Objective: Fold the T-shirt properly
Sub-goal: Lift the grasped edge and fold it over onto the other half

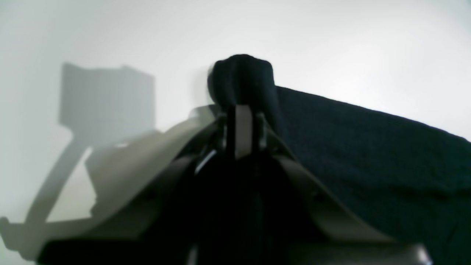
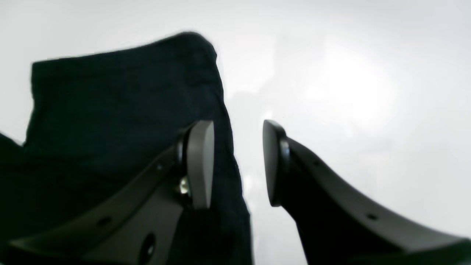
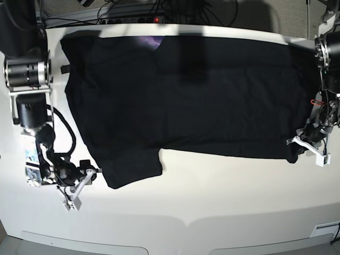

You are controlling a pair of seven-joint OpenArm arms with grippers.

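Now the left claw is pinched tight on a corner of the black T-shirt, and the right claw gapes open beside a sleeve, holding nothing.

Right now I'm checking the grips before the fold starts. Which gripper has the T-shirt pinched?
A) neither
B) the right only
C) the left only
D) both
C: the left gripper is shut on a bunched corner of the T-shirt, while the right gripper stands open beside the sleeve edge.

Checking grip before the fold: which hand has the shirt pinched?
The left hand, shut on the T-shirt corner; the right hand is open beside the sleeve.
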